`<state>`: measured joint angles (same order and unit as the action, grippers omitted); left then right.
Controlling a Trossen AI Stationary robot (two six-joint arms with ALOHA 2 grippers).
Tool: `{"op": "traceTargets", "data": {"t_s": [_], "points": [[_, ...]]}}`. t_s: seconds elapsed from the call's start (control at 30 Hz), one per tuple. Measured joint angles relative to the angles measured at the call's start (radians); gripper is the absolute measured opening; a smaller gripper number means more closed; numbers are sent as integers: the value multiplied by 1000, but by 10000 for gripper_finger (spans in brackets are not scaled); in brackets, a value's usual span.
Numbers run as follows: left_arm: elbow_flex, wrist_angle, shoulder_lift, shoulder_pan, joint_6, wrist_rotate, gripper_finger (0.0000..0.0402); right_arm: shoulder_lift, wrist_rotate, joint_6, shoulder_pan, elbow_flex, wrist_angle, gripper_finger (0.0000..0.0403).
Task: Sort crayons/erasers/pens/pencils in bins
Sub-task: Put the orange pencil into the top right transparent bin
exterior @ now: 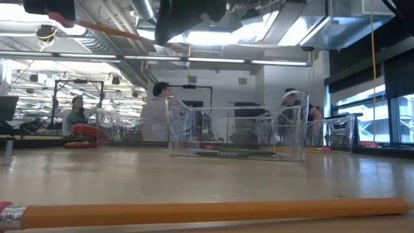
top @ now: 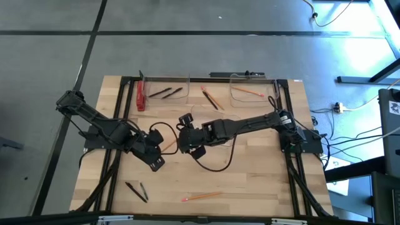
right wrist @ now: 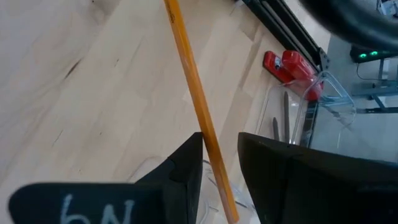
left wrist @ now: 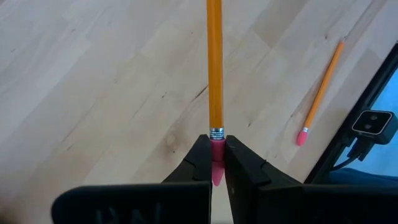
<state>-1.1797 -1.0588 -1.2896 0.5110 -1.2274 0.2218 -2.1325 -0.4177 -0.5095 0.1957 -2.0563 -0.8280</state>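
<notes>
My left gripper (top: 156, 157) (left wrist: 216, 168) is shut on an orange pencil (left wrist: 214, 68) above the table's middle. My right gripper (top: 185, 145) (right wrist: 221, 155) is open, one finger on each side of that pencil's (right wrist: 193, 93) other end; I cannot tell whether it touches. In the low view the pencil (exterior: 116, 31) slants high above the table. Clear bins (top: 165, 84) (top: 253, 87) stand along the far edge; the left one holds pens (top: 165, 92), the right one a pencil (top: 250, 92). Another pencil and a black pen lie between them. My left gripper pinches the pencil's pink eraser end (left wrist: 217, 149) between its two fingers, just below the metal band. The pencil sticks straight out ahead of the fingers, in line with them. It is lifted clear of the table.
A red object (top: 140, 97) lies beside the left bin. Near the front edge lie two dark sticks (top: 136, 190) and an orange pencil (top: 201, 195) (exterior: 207, 212). The middle bin (exterior: 236, 133) shows in the low view, labelled for crayons. People stand in the room behind the table.
</notes>
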Motion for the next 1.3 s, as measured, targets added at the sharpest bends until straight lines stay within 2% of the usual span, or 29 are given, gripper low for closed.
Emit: {"op": "traceTargets", "data": {"t_s": [0.17, 0.43, 0.7, 0.9, 1.3], "points": [[0, 0, 0, 0, -1, 0, 9, -21, 32, 0, -11, 0, 0, 104], [0, 1, 0, 0, -1, 0, 9, -32, 10, 0, -16, 0, 6, 101], [0, -8, 1, 0, -1, 0, 9, -33, 44, -18, -15, 0, -16, 31], [0, -8, 1, 0, -1, -2, 11, -34, 57, -15, -15, 2, -22, 26], [0, 0, 1, 0, 7, 7, 78, -34, 55, 4, -15, 2, -5, 27]]}}
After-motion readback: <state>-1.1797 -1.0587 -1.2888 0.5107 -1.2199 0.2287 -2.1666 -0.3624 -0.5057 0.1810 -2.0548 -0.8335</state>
